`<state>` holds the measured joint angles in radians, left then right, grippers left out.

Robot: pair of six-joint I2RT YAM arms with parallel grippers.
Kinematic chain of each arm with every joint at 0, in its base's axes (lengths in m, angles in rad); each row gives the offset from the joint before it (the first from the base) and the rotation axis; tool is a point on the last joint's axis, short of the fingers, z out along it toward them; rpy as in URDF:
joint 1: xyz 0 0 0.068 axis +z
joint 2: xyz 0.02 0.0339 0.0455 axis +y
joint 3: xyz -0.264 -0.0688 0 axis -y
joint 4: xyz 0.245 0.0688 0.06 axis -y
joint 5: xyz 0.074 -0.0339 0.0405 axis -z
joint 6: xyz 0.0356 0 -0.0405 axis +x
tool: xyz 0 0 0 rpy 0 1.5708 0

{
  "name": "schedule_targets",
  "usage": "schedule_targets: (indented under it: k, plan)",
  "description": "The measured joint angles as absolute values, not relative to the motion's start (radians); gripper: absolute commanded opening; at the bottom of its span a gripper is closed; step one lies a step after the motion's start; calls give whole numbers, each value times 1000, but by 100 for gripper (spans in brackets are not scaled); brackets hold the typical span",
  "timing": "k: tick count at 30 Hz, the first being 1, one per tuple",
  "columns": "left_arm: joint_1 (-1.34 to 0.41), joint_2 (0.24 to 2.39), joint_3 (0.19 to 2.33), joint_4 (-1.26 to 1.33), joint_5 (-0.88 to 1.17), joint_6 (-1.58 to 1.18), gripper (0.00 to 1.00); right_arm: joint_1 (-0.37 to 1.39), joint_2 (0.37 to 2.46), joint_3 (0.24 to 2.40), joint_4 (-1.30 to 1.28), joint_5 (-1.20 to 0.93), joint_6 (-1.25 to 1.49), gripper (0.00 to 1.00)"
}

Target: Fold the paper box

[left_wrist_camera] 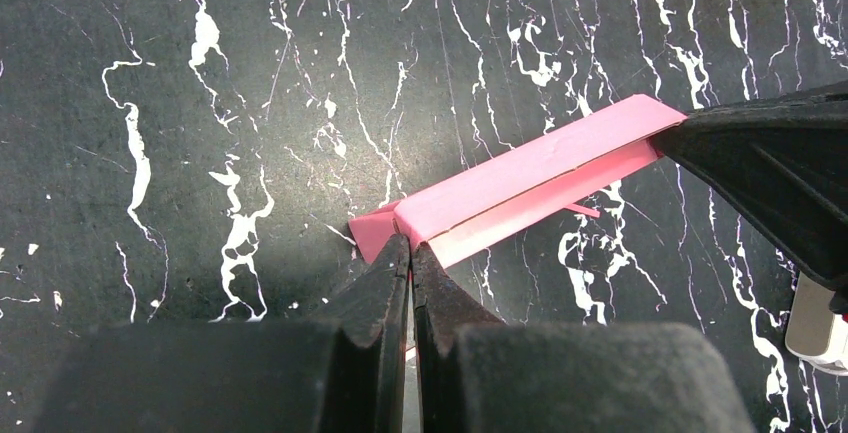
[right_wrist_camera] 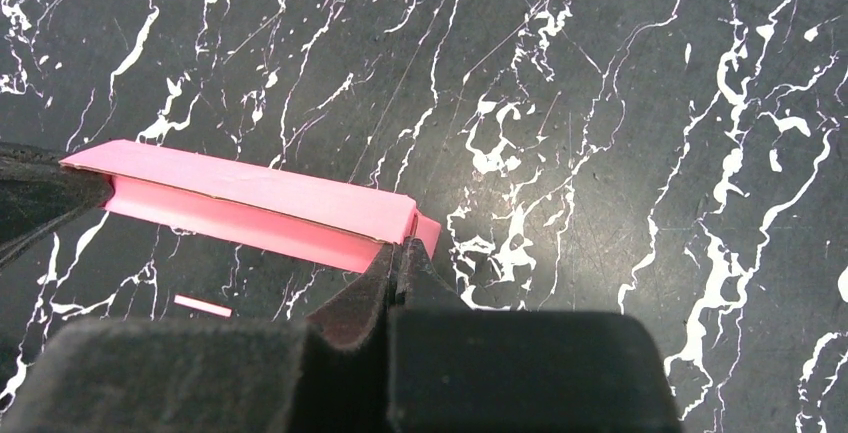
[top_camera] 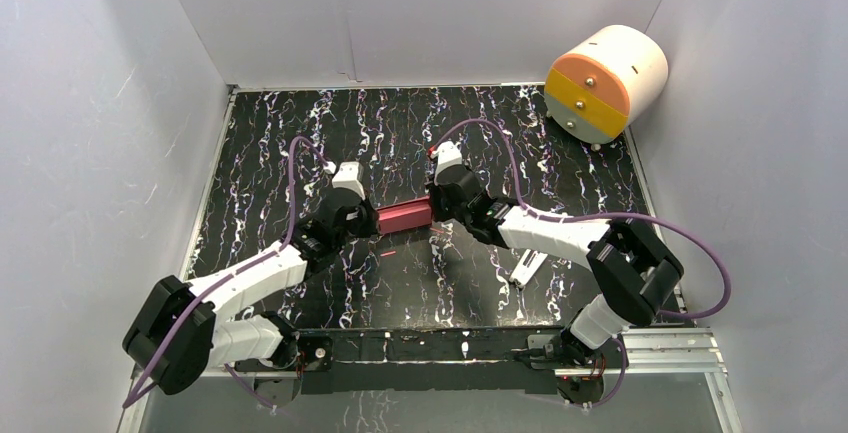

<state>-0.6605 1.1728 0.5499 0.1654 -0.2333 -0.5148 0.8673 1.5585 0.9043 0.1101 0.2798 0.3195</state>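
Note:
The pink-red paper box is a long, narrow, partly folded card shape held between both grippers above the black marbled table. My left gripper is shut on its left end; in the left wrist view the gripper pinches the near end of the box. My right gripper is shut on its right end; in the right wrist view the gripper pinches the box at its end flap. The box runs straight between the two grippers.
A big white-and-orange cylinder lies at the back right. A small white clip-like piece lies under the right arm. A small pink scrap lies on the table below the box. White walls enclose the table.

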Motion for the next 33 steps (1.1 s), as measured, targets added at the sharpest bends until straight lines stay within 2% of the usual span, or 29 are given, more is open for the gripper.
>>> schedule_targets:
  k: [7,15,20,22,25,30,33]
  plan:
    - [-661,1143,520,178,-220,-548,22,871,1560,877,177,294,304,0]
    - [-663,996,437,115,-191,-610,43,873,1564,875,191,301,288,0]
    - [-652,898,432,102,-181,-666,66,873,1564,875,192,301,282,0]
    - [-625,858,431,104,-166,-699,67,873,1564,875,193,301,281,0]
    - [-542,840,431,123,-117,-762,62,873,1564,875,193,301,279,0]
    - [-372,941,431,196,44,-881,58,873,1569,875,202,301,273,0]
    - [-342,1024,437,220,112,-930,55,873,1572,875,210,301,269,0]
